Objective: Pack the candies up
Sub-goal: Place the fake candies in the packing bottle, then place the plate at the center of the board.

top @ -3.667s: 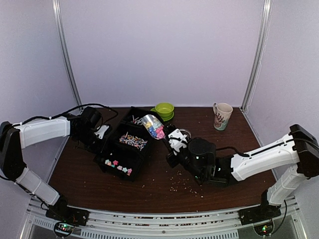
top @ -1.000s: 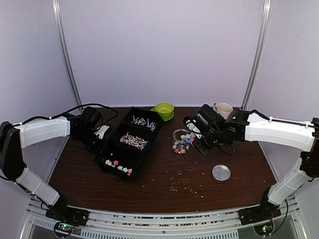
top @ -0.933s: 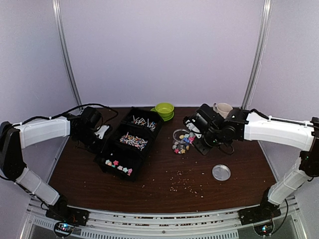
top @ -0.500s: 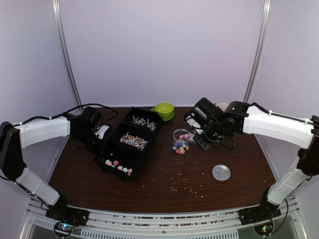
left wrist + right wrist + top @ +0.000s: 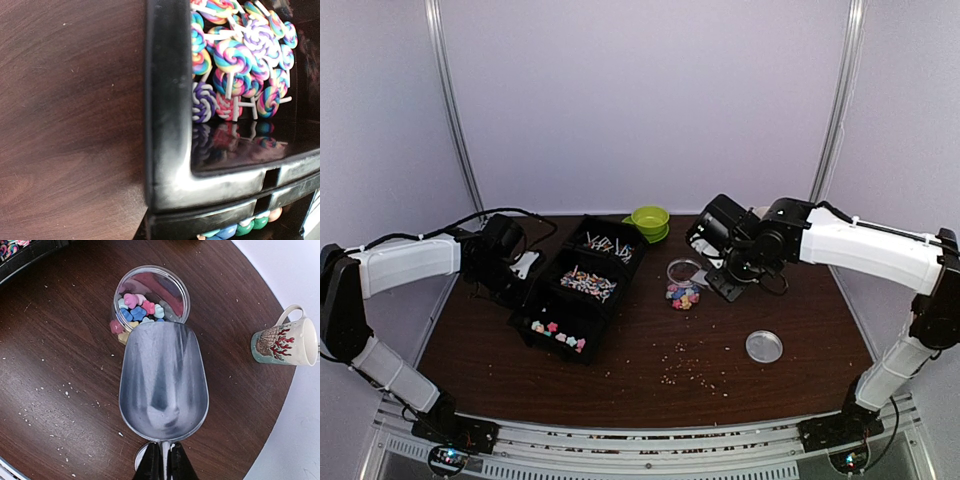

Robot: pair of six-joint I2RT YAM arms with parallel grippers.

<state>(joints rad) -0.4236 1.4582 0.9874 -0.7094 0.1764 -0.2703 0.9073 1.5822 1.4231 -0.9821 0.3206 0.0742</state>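
— What was the left gripper point(image 5: 520, 268) doing, over on the left?

— It sat against the outer wall of the black tray point(image 5: 167, 125), most likely to steady it. Its wrist camera showed the table, that wall and the lollipops point(image 5: 235, 55) in the compartment just past it. No finger was in view, so I could not tell whether the jaws were clenched on the wall or merely beside it. Some of the candies point(image 5: 558, 333) lay in the neighbouring end compartment, off to one side of those jaws.

— And the rest of them?

— They were in the clear jar point(image 5: 177, 285), which stood open straight ahead of the right gripper point(image 5: 161, 466). A couple showed through the jar's near side.

— The right jaws?

— They were clamped tight on the thin handle of the metal scoop point(image 5: 162, 380). Gripped at the handle end, the bowl reached forward and its lip hung over the jar's near rim, which I judged suited scooping sweets out. The bowl was empty, so another scoopful looked like the next need.

— Anything further right?

— A mug point(image 5: 285, 342) stood off to the jaws' right, well apart from the scoop.
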